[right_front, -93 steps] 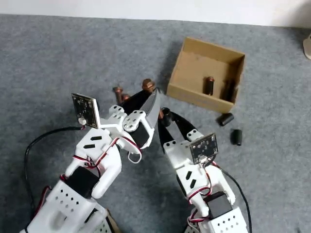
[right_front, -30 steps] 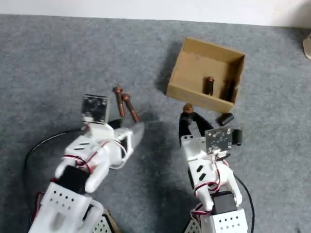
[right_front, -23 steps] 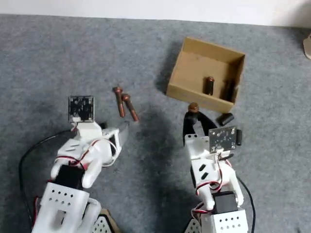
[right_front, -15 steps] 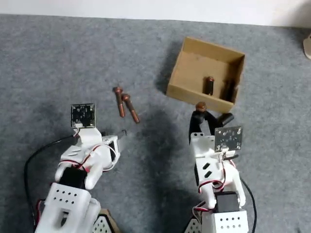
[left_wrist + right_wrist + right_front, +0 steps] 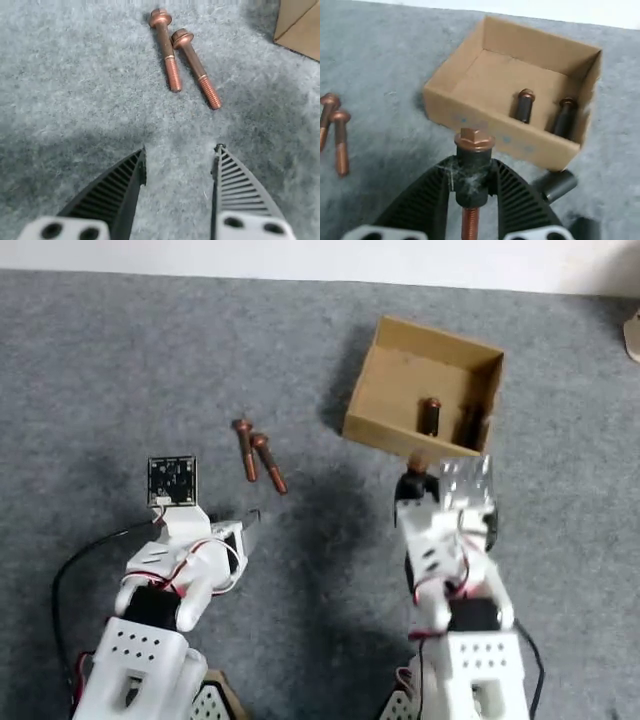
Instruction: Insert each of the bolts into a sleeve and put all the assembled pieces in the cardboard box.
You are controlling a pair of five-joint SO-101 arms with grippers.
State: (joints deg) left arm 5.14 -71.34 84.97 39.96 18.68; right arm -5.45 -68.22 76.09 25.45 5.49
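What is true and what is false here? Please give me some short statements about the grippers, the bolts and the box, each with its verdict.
1. The right gripper is shut on a sleeved bolt. True.
2. The cardboard box is empty. False: two assembled pieces lie in it.
3. Two bare bolts lie close together on the carpet. True.
4. The left gripper holds a bolt. False: it is open and holds nothing.

Grey carpet (image 5: 120,360), white strip (image 5: 300,258) along its far edge, 1 pale object (image 5: 633,336) at the side.
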